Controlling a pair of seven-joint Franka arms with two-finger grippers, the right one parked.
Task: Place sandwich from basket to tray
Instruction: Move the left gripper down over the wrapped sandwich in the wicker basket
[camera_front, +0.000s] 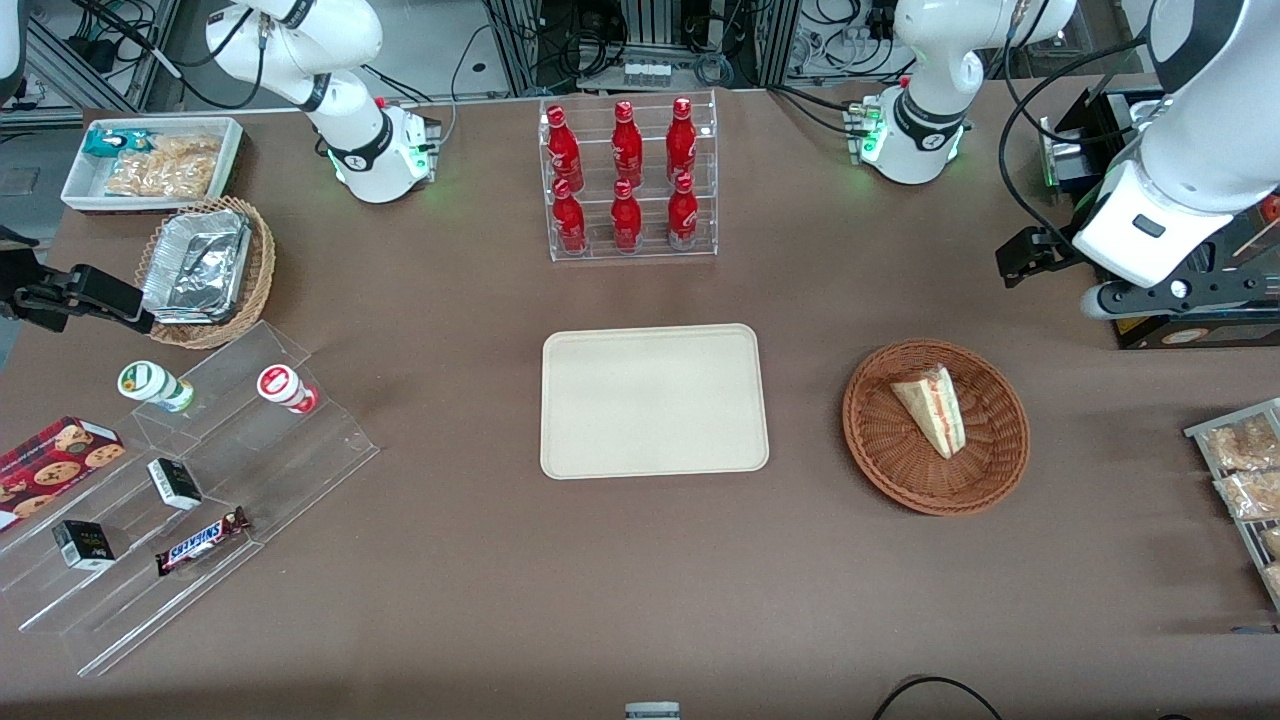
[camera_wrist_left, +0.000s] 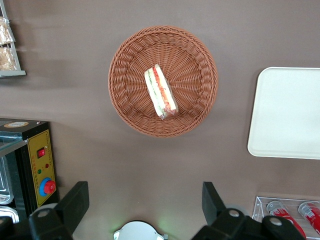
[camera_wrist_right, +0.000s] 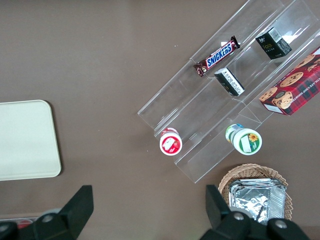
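The sandwich (camera_front: 935, 408) (camera_wrist_left: 161, 91), a pale bread wedge with pink-red and yellow filling along its edge, lies in the middle of the round reddish-brown wicker basket (camera_front: 880, 440) (camera_wrist_left: 195, 75). The beige tray (camera_front: 655, 400) (camera_wrist_left: 290, 112) lies bare on the table beside the basket, toward the parked arm's end. My gripper (camera_front: 1030, 255) (camera_wrist_left: 144, 200) hangs high above the table, farther from the front camera than the basket and apart from it. It is open, and nothing is between its fingers (camera_wrist_left: 75, 200).
A clear rack of red bottles (camera_front: 628, 180) (camera_wrist_left: 295, 212) stands farther back than the tray. A black box with a yellow panel (camera_front: 1190, 330) (camera_wrist_left: 37, 170) sits under my arm. Snack packs (camera_front: 1245, 470) lie at the working arm's end. A stepped acrylic shelf (camera_front: 170, 480) and a foil-filled tan basket (camera_front: 205, 270) are at the parked arm's end.
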